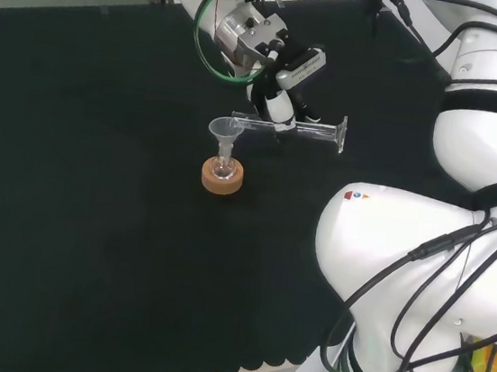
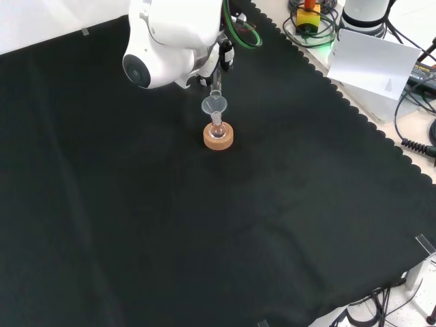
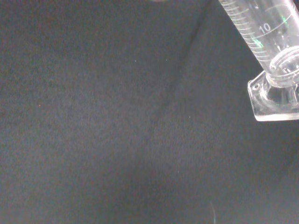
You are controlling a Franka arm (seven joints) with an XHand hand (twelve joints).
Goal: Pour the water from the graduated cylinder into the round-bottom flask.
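In the head view the hand (image 1: 284,77) is shut on a clear graduated cylinder (image 1: 314,131), held about level above the cloth, its mouth over a clear funnel (image 1: 225,131). The funnel sits in the neck of a small round-bottom flask (image 1: 223,170) that rests on a cork ring (image 1: 223,179). From the front, the funnel (image 2: 214,105), flask (image 2: 217,129) and cork ring (image 2: 219,138) stand just below the arm's white link (image 2: 170,41). The wrist view has the cylinder's scale (image 3: 257,32) and square foot (image 3: 275,100) close by.
Black cloth (image 1: 95,176) covers the bench around the flask. In the front view a white sheet (image 2: 375,61), cables and a yellow device (image 2: 308,15) lie beyond the cloth's scalloped edge. The arm's big white links (image 1: 403,259) stand at the right of the head view.
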